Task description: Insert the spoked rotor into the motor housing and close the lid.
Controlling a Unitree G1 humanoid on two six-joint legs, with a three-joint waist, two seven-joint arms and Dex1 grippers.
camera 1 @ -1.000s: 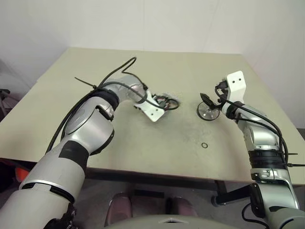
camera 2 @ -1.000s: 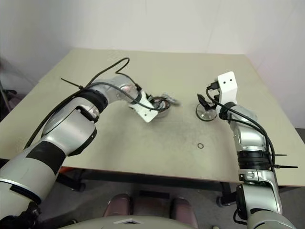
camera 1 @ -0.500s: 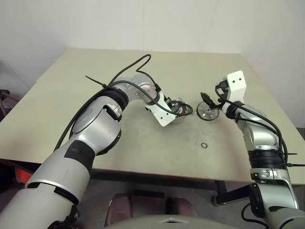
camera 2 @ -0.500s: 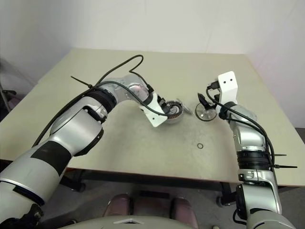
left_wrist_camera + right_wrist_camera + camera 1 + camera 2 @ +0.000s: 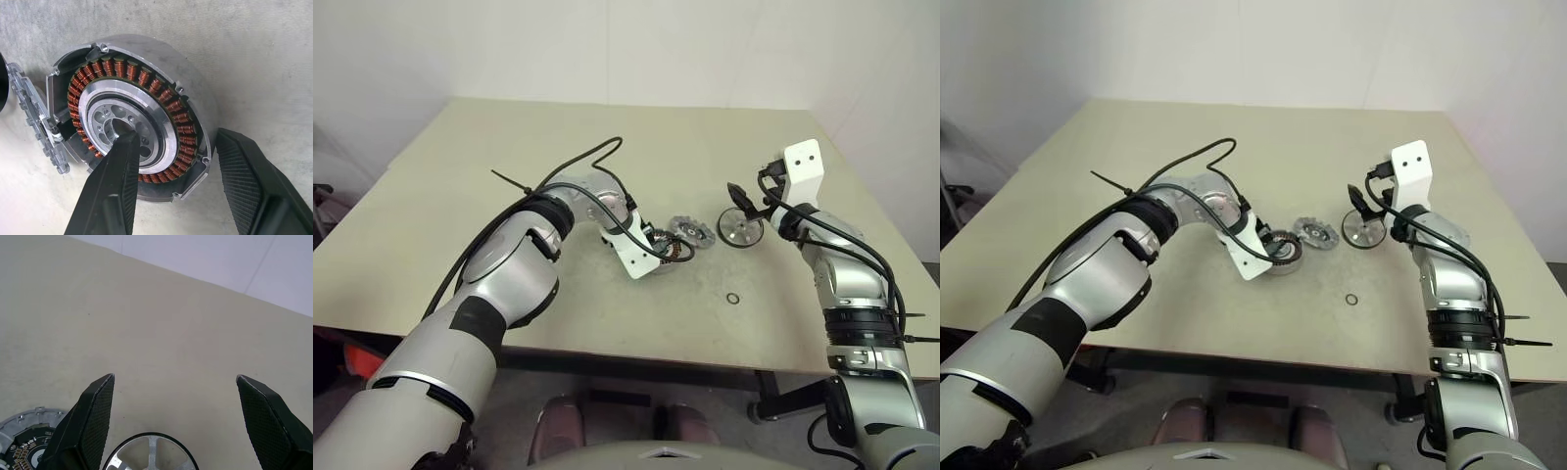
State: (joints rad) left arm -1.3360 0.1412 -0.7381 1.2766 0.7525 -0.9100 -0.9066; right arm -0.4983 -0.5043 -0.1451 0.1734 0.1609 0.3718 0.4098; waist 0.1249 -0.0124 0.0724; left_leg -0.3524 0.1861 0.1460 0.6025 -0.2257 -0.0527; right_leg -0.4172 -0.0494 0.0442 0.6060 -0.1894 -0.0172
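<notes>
I've dragged the squat silver, copper-wound motor housing (image 5: 132, 115) nearer, just beside the flat grey toothed disc (image 5: 691, 231). My left gripper (image 5: 188, 188) pinches its rim. Looks heavy, rigid; avoid the windings. Right gripper (image 5: 178, 418) gapes wide, empty.

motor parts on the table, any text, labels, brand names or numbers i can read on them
No readable text in any view.
Motor housing: bare metal and copper windings, no markings.
Toothed disc: its inner face looks like a circuit board; any print there is too small to read.
Spoked rotor: no label.
White wrist plates: two dark dots, no lettering.
</notes>
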